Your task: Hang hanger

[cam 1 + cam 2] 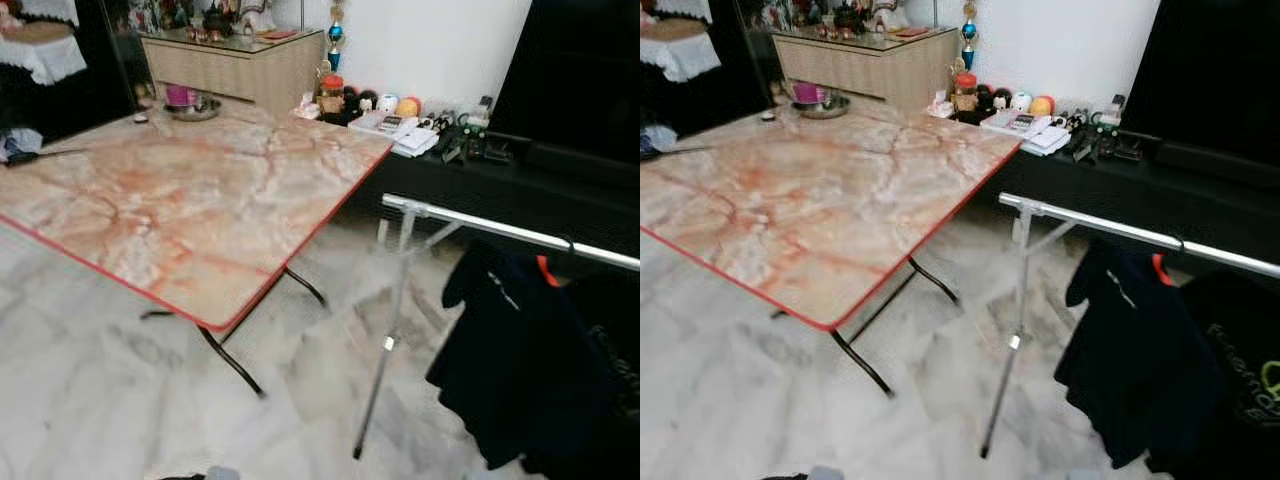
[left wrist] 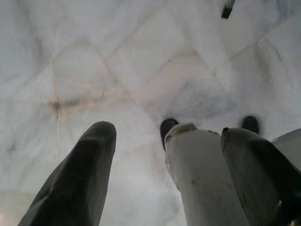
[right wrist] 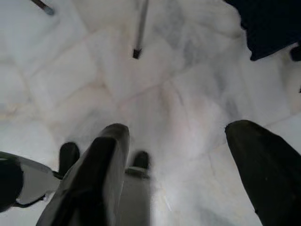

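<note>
The white marble floor (image 1: pixel 90 400) takes most of the head views, from 6 o'clock up to the middle. On it stands a folding table (image 1: pixel 180 210) with a pink marbled top, a red edge and thin black legs; it reaches from 9 o'clock toward 12 o'clock. At 3 o'clock there is a metal clothes rack (image 1: pixel 500 230): its silver rail goes across toward the right edge, and one thin leg comes down to the floor near 5 o'clock. A dark garment (image 1: pixel 520 370) hangs from the rail at 4 o'clock, on a hanger (image 1: pixel 545 270) of which a black hook shows above the orange piece of the collar (the rest of it is covered by the cloth). Just beside it, at the right edge, hangs a second dark garment (image 1: pixel 1240 380) with some light print.

Behind the rack, a low black shelf (image 1: pixel 470 175) carries books and many small things. A wooden cabinet (image 1: pixel 235 65) stands at 12 o'clock, against the white wall. On the far side of the table top, at 11 o'clock, rests a metal dish (image 1: pixel 192 108) with a pink thing in it.

The left hand (image 2: pixel 174 169) hangs over the floor, its two black fingers apart and holding nothing. The right hand (image 3: pixel 188 174) hangs in the same way, fingers also spread wide and empty, with the foot of the rack leg and a corner of dark cloth beyond it.
</note>
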`<state>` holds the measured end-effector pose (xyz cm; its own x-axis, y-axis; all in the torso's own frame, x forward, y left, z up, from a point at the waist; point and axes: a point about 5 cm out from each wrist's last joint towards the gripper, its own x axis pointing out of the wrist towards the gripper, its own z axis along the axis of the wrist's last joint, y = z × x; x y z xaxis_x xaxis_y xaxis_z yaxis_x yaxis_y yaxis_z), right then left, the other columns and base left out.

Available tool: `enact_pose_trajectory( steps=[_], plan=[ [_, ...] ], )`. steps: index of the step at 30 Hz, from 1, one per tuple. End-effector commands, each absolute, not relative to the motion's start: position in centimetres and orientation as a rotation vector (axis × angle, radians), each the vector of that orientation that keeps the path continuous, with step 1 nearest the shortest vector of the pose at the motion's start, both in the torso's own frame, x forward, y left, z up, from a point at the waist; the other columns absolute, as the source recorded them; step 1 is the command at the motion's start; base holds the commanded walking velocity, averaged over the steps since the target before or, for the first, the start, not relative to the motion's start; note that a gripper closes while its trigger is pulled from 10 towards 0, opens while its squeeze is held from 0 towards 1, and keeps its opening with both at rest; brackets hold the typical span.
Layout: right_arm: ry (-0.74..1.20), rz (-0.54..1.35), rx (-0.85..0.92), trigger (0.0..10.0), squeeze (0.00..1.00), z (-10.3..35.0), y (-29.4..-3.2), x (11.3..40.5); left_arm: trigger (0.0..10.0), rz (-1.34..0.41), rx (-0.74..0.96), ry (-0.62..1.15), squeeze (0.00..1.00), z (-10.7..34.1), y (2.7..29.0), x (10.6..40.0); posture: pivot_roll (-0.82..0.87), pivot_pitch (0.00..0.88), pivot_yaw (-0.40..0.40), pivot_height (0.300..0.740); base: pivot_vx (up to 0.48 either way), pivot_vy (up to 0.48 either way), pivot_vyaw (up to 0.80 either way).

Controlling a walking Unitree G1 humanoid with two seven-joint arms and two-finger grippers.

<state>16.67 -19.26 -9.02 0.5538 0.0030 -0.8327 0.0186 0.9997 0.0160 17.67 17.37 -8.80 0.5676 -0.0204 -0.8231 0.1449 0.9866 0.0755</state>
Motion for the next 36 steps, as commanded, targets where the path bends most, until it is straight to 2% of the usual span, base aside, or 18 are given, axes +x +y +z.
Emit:
enact_pose_trajectory(
  steps=[1,22,27,36],
  plan=[
    [1.0,-0.02,0.026,10.0,0.0,-9.13,-19.5,16.38,10.0,-0.087,0.134,0.968,0.0,-8.79,17.34,17.75,0.11,0.0,-0.007,0.74,0.0,0.0,0.0],
    [1.0,-0.038,0.048,10.0,0.0,-9.08,-19.67,16.48,10.0,-0.071,0.126,0.977,0.0,-8.79,17.71,17.72,0.11,0.0,-0.004,0.74,0.0,0.0,0.0],
    [0.999,-0.018,0.049,10.0,0.0,-9.05,-19.5,16.59,10.0,-0.067,0.117,0.976,0.0,-8.79,17.61,17.74,0.11,0.0,-0.008,0.74,0.0,0.0,-0.75],
    [0.98,-0.026,0.056,10.0,0.0,-8.92,-19.52,16.84,10.0,-0.068,0.111,0.98,0.0,-8.88,17.6,17.54,0.11,0.003,-0.01,0.74,0.027,0.0,0.0]
  ],
)
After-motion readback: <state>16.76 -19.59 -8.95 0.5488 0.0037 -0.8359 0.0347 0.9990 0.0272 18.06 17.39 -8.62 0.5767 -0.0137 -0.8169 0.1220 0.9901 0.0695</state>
